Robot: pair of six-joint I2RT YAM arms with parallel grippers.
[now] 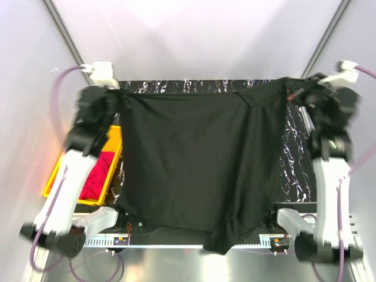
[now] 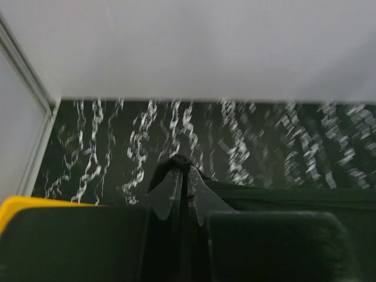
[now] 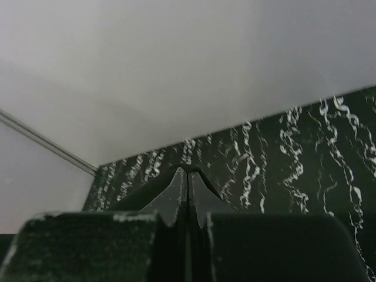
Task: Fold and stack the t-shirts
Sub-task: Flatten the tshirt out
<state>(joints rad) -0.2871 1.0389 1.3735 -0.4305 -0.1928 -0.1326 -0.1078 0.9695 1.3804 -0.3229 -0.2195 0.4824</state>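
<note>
The black t-shirt (image 1: 200, 170) hangs stretched wide over the table between my two grippers, its lower end draping past the near edge. My left gripper (image 1: 120, 94) is shut on its far left corner; black cloth (image 2: 176, 161) bunches over the closed fingertips (image 2: 183, 173) in the left wrist view. My right gripper (image 1: 292, 89) is shut on the far right corner; a thin edge of black cloth (image 3: 147, 191) wraps its fingertips (image 3: 188, 176) in the right wrist view. The magenta-pink t-shirt (image 1: 98, 173) lies crumpled in the yellow tray, partly hidden by my left arm.
The yellow plastic tray (image 1: 115, 154) sits at the table's left edge, also showing in the left wrist view (image 2: 23, 205). The black marbled tabletop (image 1: 296, 158) shows at right and along the back. White walls with metal rails (image 1: 64, 32) enclose the space.
</note>
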